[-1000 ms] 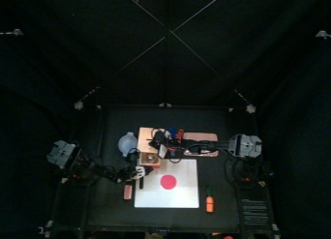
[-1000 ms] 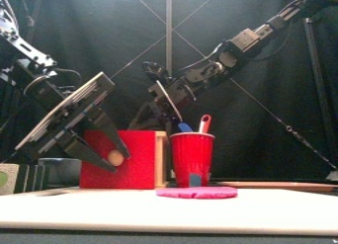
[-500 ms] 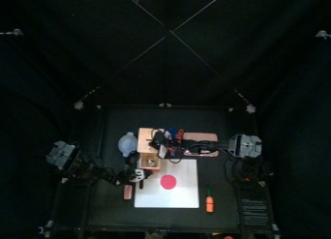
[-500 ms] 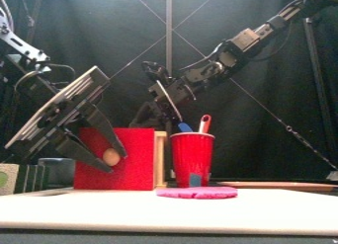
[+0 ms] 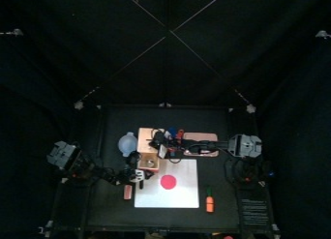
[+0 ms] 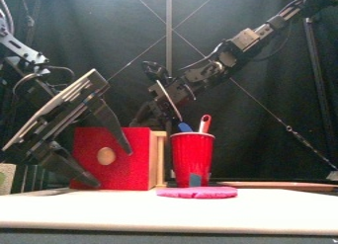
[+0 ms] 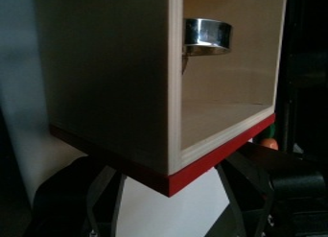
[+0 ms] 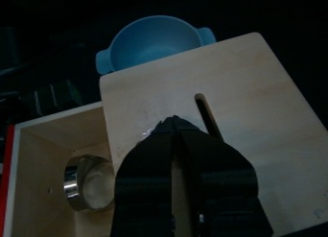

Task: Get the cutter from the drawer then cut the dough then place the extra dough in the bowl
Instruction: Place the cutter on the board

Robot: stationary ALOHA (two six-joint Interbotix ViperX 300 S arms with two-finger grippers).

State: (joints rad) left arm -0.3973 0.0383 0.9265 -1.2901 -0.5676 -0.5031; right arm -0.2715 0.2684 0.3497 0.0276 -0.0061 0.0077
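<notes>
Cutter (image 7: 205, 35) is seen lying inside the drawer (image 7: 224, 106) of the wooden box (image 8: 231, 97), close against a drawer wall. The drawer stands pulled out with its top open. The box lid is pressed by the right gripper (image 8: 175, 126), its jaws closed together on nothing, judged to stop the box sliding. The left gripper (image 7: 174, 186) is held before the red drawer front (image 6: 113, 159), jaws spread wide and empty. Clear room is left above the drawer for a reach from above. The dough (image 6: 196, 193) is laid flat on the white cutting board (image 5: 181, 190) at the worktop's front. The bowl (image 8: 153, 44) is set just beside the box.
</notes>
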